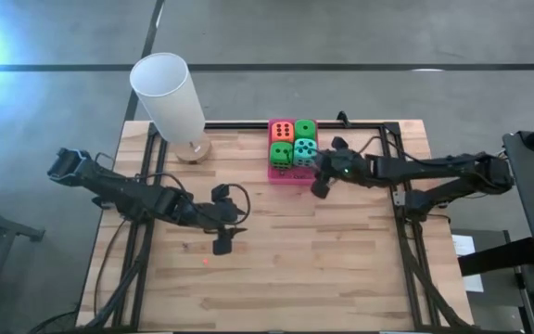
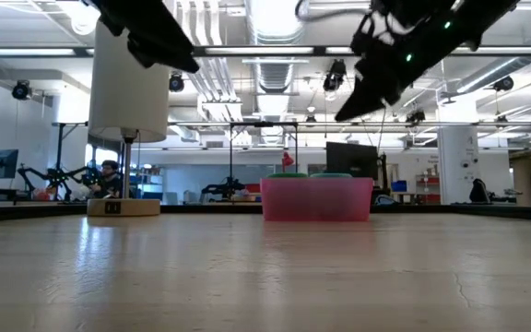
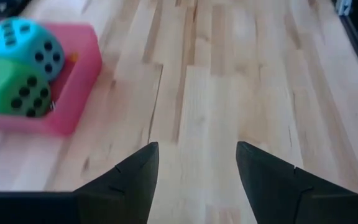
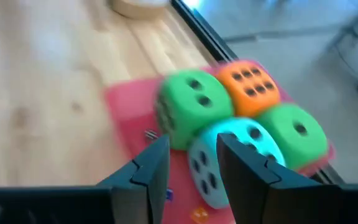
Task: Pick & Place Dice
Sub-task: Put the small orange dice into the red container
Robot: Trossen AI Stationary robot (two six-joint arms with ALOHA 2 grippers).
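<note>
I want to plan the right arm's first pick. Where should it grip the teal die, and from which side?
Probably from above, on two opposite flat faces. The teal die sits in the pink tray, packed against a green die, so the side nearest the right gripper looks freest.

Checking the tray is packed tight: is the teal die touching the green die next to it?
Touching. In the right wrist view the teal die presses against the green die with no gap; the left wrist view shows them pressed together too. The right gripper hovers open nearby.
</note>
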